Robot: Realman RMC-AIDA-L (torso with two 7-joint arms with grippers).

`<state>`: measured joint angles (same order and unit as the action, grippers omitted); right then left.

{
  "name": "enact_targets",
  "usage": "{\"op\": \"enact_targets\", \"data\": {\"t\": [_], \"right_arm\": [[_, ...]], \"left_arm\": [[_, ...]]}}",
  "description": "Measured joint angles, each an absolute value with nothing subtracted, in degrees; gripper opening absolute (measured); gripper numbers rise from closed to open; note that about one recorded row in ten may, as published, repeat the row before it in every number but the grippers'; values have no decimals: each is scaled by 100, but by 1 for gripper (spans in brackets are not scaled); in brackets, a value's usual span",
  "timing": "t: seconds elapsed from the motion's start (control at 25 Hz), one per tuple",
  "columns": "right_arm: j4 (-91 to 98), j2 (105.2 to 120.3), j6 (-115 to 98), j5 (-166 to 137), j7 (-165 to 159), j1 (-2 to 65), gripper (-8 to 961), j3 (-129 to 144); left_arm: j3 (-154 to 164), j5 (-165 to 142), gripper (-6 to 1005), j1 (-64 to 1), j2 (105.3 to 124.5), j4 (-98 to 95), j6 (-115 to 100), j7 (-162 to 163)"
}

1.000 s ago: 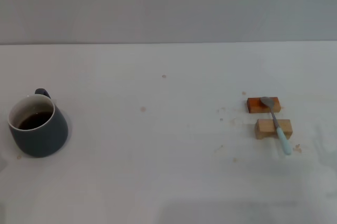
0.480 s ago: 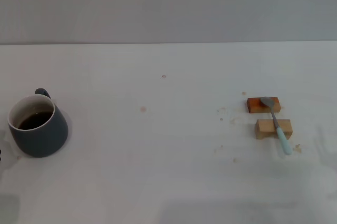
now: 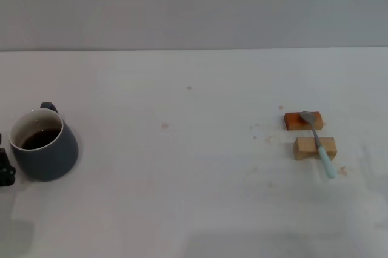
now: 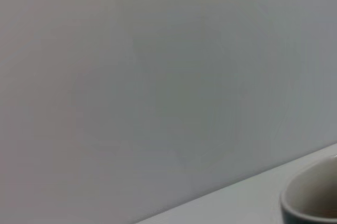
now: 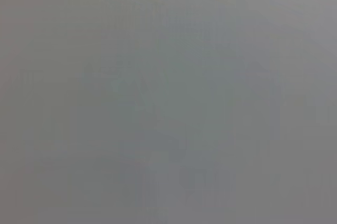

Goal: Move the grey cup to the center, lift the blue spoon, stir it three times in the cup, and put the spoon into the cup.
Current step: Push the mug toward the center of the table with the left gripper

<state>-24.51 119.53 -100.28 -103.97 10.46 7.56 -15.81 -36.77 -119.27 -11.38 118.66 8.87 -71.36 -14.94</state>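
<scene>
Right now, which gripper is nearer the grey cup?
Left. The left gripper is just beside the grey cup, at the table's left edge; the right gripper is out of view.

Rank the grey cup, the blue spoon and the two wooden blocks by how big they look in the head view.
1. grey cup, clearly largest.
2. blue spoon, longest but slim.
3. The orange-brown block and pale block look alike.

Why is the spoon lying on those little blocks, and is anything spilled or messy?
The spoon is propped across two wooden blocks, not fallen. Small brownish specks dot the table around them. The cup stands upright with dark liquid inside, none visibly spilled. The left gripper is just showing beside the cup.
</scene>
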Motion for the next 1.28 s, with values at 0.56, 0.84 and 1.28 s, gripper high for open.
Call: {"op": "enact_targets", "data": {"t": [0.56, 0.84, 1.28], "right_arm": [[-2461, 11953, -10064, -10397, 1046, 789, 715, -1566], [-2460, 11953, -10087, -10397, 1046, 800, 715, -1516], [-2460, 11953, -10091, -10397, 1046, 800, 716, -1521]], "left_arm": [[-3246, -11927, -2, -1291, 11874, 962, -7091, -1470], [-2914, -11925, -2, -1313, 11872, 1181, -7078, -1460], [-2906, -11878, -2, -1431, 11842, 1075, -6863, -1496]]}}
